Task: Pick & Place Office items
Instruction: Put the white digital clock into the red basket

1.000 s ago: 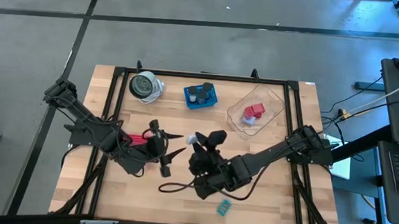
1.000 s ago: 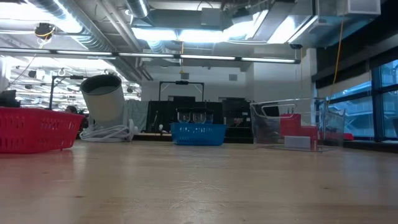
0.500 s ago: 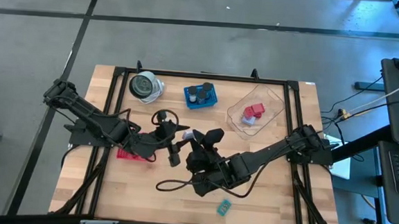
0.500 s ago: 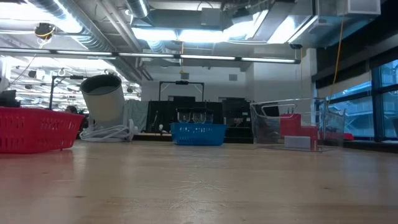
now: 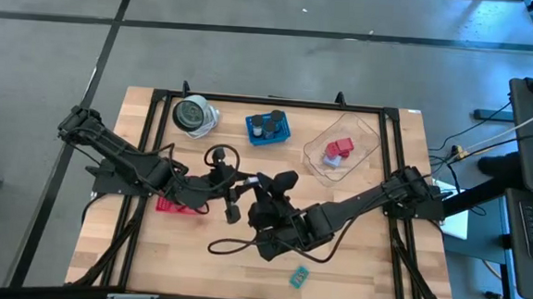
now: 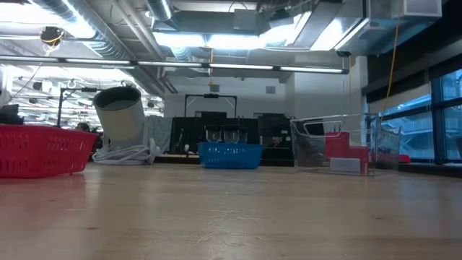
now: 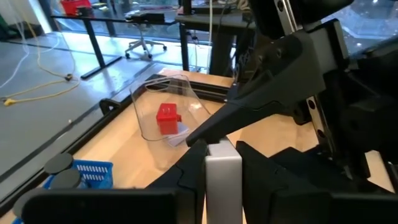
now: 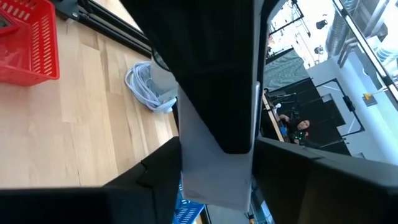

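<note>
Near the tabletop's middle, both grippers pinch one white block [image 7: 222, 177], seemingly light, stiff, best held by its flat faces.

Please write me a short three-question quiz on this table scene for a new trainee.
1. True or false: the small teal block lies on the bare wooden table, outside every container.
2. Which container holds the red block? A: red mesh tray. B: blue plastic basket. C: clear plastic tub.
3. Short answer: which grippers are closed on the flat white block above the table's middle?

Key: 1 true. 2 C. 3 both, the left gripper and the right gripper.
</note>
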Robot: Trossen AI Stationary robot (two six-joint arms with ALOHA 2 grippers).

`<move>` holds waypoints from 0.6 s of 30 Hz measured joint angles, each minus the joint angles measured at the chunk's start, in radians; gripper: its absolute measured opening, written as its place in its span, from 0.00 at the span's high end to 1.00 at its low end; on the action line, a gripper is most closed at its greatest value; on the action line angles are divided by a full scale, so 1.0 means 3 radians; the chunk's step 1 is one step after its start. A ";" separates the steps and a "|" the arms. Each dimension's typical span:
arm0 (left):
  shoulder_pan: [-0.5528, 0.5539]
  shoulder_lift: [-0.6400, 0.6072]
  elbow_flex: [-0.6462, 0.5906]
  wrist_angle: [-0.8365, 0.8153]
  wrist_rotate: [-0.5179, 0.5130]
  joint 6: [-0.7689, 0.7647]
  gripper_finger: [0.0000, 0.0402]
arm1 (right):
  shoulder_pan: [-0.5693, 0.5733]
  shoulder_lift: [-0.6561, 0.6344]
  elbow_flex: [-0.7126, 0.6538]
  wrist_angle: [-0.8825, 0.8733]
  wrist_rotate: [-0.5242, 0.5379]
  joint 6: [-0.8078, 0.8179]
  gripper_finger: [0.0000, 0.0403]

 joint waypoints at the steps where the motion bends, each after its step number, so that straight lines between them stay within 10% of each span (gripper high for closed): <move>1: 0.0000 0.0000 0.0000 0.0010 0.0020 0.0009 0.85 | 0.0000 0.0000 0.0000 -0.0002 0.0002 -0.0001 0.57; 8: 0.0000 0.0000 0.0001 0.0005 0.0056 0.0027 0.85 | 0.0001 0.0000 0.0000 -0.0002 0.0003 -0.0027 0.57; 18: -0.0006 0.0005 -0.0001 -0.0070 0.0096 0.0106 0.85 | 0.0065 -0.0003 0.0001 0.0199 -0.0374 0.0022 0.22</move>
